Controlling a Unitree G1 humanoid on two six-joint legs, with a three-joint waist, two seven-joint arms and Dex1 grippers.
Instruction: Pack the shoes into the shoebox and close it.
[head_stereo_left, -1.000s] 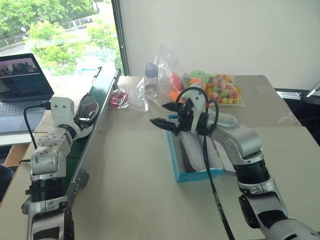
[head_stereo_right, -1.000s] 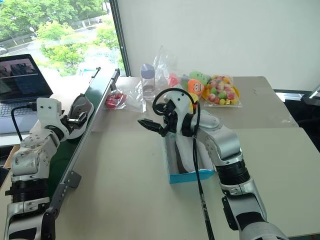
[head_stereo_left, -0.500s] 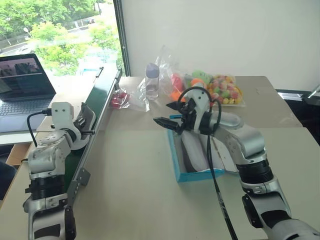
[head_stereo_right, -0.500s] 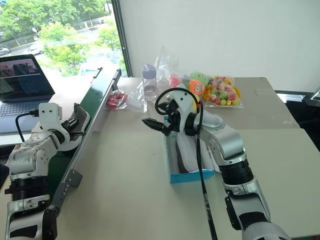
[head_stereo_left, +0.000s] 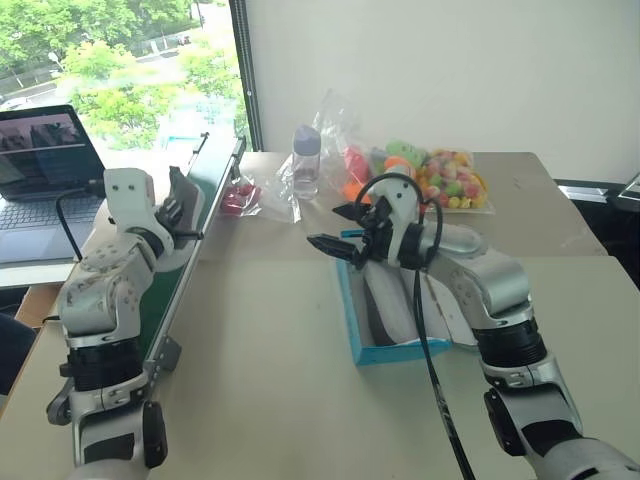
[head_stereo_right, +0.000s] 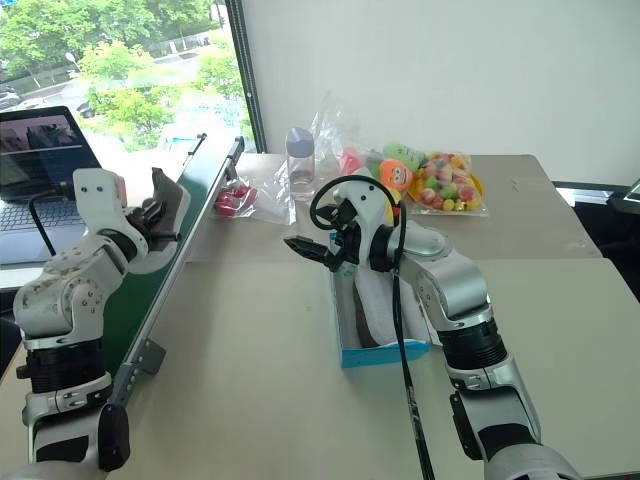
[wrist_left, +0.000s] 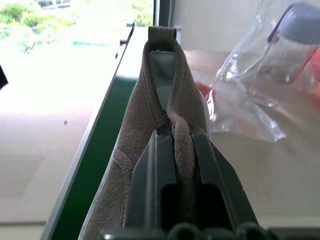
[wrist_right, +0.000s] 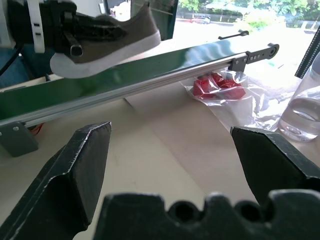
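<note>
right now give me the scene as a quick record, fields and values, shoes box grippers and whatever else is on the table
left gripper: shut on a grey shoe with a white sole, held clear above the green conveyor belt
right gripper: open, holding nothing, hovering over the far end of the shoebox
shoebox: turquoise, open on the table, pale contents inside that cannot be identified
far table edge: clear bottle, bags of colourful plush toys, small bag with something red
beyond conveyor: open laptop
</note>
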